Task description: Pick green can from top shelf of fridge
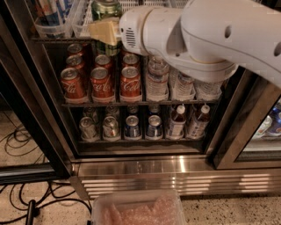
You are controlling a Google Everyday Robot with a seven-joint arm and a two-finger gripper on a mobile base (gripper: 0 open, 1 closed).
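Note:
The green can is held upright in my gripper, in front of the top shelf of the fridge. Only its top and a dark strip lower down show. My gripper reaches in from the right at the end of the large white arm. Its yellowish tip lies directly across the front of the can's middle, at the shelf's front edge. The can's body behind it is hidden.
A blue-and-white tall can stands left of the green can. Red cola cans and water bottles fill the middle rack, with small cans and bottles below. The steel slatted base, a plastic tub and floor cables are in front.

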